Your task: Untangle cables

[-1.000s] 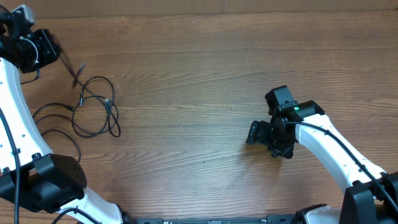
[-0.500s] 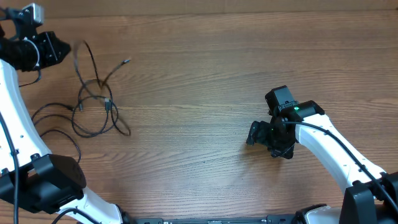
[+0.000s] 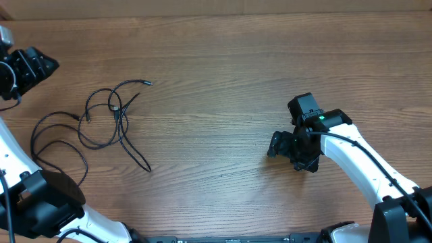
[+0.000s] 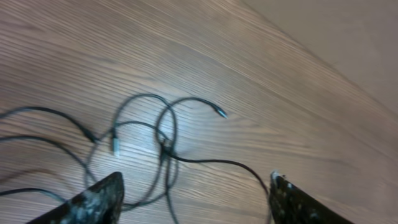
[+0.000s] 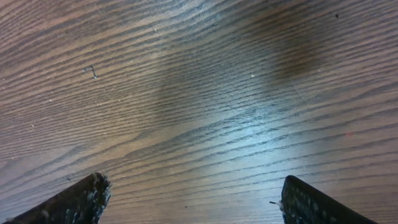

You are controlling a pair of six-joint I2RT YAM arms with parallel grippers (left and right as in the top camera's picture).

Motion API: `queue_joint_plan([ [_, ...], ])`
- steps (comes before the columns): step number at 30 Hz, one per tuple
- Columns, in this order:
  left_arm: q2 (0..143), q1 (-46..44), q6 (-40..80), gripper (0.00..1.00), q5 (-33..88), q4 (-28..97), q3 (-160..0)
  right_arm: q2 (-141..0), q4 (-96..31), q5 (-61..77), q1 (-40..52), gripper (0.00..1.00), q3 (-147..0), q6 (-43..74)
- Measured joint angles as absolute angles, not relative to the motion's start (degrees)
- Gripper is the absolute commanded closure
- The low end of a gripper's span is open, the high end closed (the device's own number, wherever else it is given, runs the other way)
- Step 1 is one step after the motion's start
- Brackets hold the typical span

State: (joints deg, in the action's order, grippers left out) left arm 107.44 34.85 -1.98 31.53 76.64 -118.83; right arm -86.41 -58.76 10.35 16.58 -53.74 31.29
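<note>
The overhead view took in two arms and both claws on the wooden worktop. The cables lay on its left side in loose overlapping loops, well apart from the right claw and near the left claw, which hung above the far left corner. How many separate cords made up the tangle could not be told.

The left wrist view alone showed the crossing of the cables close up, with one metal-tipped plug end pointing away. The left claw stood wide, holding nothing.

The right wrist view showed only bare wood grain. The right claw stood wide and held nothing.
</note>
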Motion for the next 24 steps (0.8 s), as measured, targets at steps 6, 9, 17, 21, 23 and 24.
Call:
queue_joint_plan([
  [6,107.44,27.94,-2.79,0.22,32.47,78.96,-118.83,-86.41,-58.74,10.33,16.58,0.12,-53.74,31.31],
  [9,107.44,22.48,-3.25,0.21,29.36,79.72,-118.83,-86.41,-58.74,10.35,16.58,0.12,-53.74,31.29],
  [17,107.48,8.97,-3.22,0.15,13.28,78.26,-116.36,-86.41,-58.72,10.33,16.58,0.12,-53.74,31.29],
  [21,107.55,3.22,0.62,0.13,0.54,76.9,-113.23,-86.41,-59.16,10.35,16.58,0.12,-53.74,31.29],
  [23,107.63,0.75,2.7,0.14,-5.1,75.72,-110.91,-86.41,-59.22,10.37,16.58,0.12,-53.74,31.29],
  [24,107.66,-0.01,3.14,0.14,-6.5,75.13,-110.02,-86.41,-59.29,10.35,16.58,0.12,-53.74,31.24],
])
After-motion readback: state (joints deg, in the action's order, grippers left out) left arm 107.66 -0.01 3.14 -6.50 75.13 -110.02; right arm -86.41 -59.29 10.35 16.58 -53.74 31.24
